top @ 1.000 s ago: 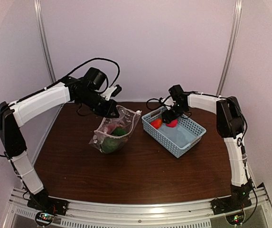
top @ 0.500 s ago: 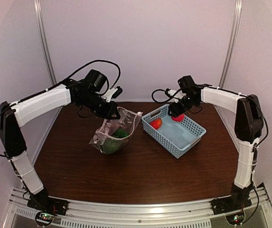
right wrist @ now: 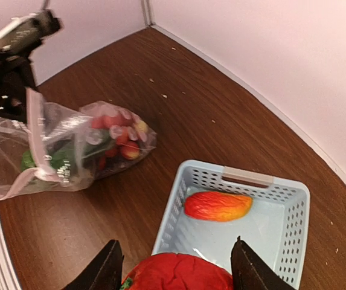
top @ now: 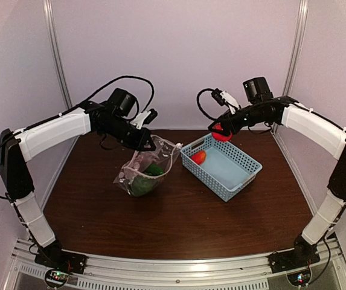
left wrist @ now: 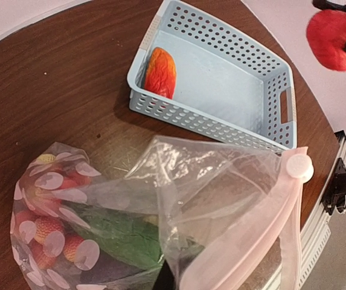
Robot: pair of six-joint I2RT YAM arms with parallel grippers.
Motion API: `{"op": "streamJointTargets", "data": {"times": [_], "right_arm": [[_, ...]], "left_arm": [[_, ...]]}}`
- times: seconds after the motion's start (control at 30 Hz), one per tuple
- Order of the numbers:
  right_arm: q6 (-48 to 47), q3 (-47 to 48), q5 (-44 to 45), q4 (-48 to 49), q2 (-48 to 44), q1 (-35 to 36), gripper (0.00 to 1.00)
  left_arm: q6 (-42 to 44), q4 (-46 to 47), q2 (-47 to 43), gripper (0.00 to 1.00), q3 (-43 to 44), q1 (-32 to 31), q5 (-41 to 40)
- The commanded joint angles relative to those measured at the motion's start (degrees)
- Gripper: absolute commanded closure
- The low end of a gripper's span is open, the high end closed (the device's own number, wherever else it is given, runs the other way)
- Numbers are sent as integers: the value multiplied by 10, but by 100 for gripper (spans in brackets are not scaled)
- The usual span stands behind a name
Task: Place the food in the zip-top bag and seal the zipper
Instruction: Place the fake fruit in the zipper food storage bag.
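The left arm rises from its base at the near left corner, bends high at the left edge, and runs its white link rightward over the far side of the counter. Its wrist tips down, and the left pincer is clamped tight on the raised mouth edge of the zip-top bag. The bag's bottom rests on the counter while its mouth is held up and gaping. The pink zipper curves along the lifted lip, with its round slider at the end. Red strawberries and a green piece lie in the bottom of the bag.

Just right of the bag sits the light blue basket, with one orange-red toy fruit in its far left corner.

The right arm stands up along the right edge, elbow high, its forearm stretched left toward the back wall. The right pincer hangs in the air above the basket's far corner, its jaws set fairly wide around a red toy tomato, gripped between both fingers.
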Motion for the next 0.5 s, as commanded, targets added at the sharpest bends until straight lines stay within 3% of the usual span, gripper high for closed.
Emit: {"op": "streamJointTargets", "data": {"times": [0.0, 0.27, 0.47], "right_arm": [[-37, -37, -87, 70, -54, 77, 48], [-63, 68, -139, 37, 17, 204, 48], [-90, 102, -142, 60, 67, 240, 48]], "left_arm": [[-5, 28, -1, 100, -6, -1, 21], [-9, 49, -15, 100, -18, -1, 24], [-3, 41, -16, 100, -1, -1, 36]]}}
